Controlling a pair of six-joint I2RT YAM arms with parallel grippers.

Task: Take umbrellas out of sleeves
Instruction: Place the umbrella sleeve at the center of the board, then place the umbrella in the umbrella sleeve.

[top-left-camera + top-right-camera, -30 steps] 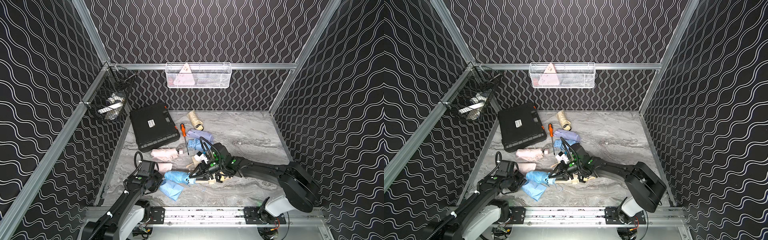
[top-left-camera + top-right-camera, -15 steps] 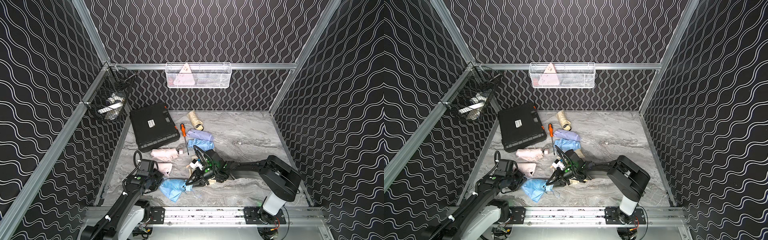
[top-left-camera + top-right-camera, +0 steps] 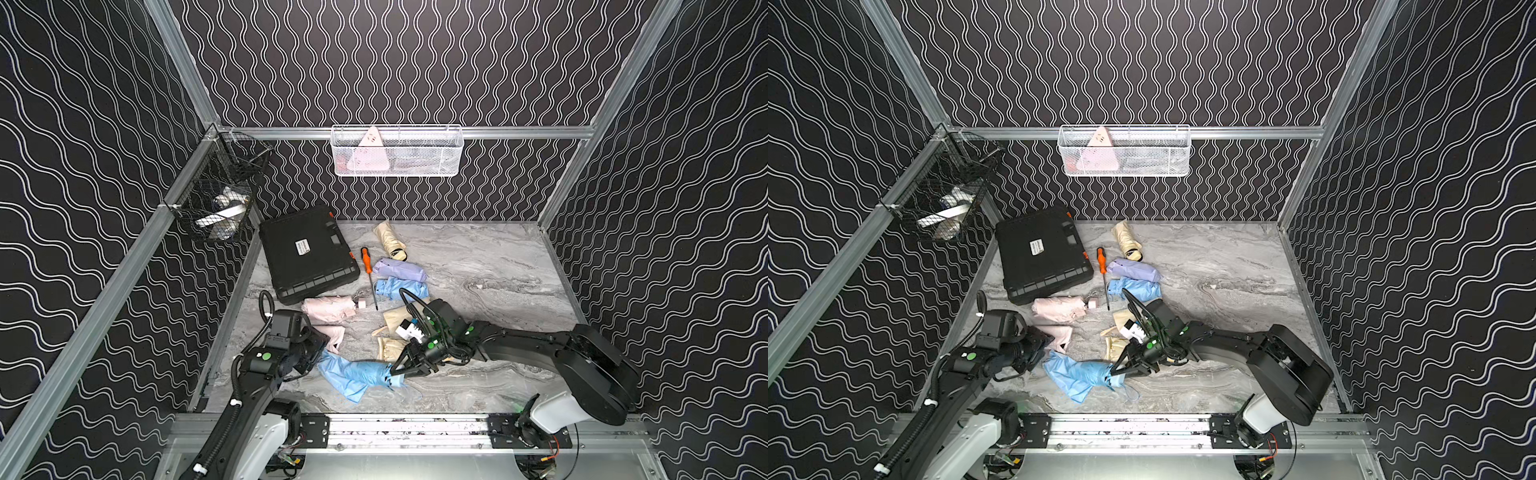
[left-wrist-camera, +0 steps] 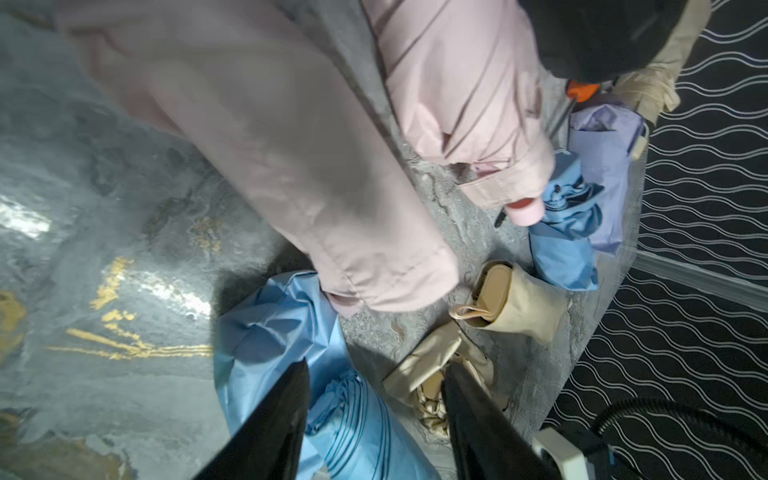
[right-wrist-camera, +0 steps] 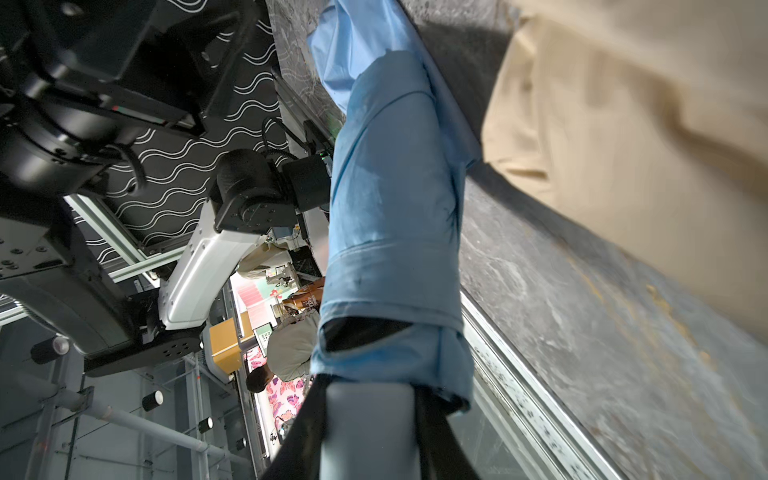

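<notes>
Left gripper [image 4: 376, 365] opened off blue sleeve [image 3: 338, 372]; blue umbrella [image 4: 353, 419] out of it, pink sleeve [image 4: 291, 166] touching

No text can be read anywhere. The black hard case [image 3: 291, 270] carries a white sticker [image 3: 303, 247] with dark print, seen in both top views, its characters too small to make out.

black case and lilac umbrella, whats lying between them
The screwdriver lies between the case and the lilac umbrella, its orange handle toward the back wall. This shows in both top views.
</notes>
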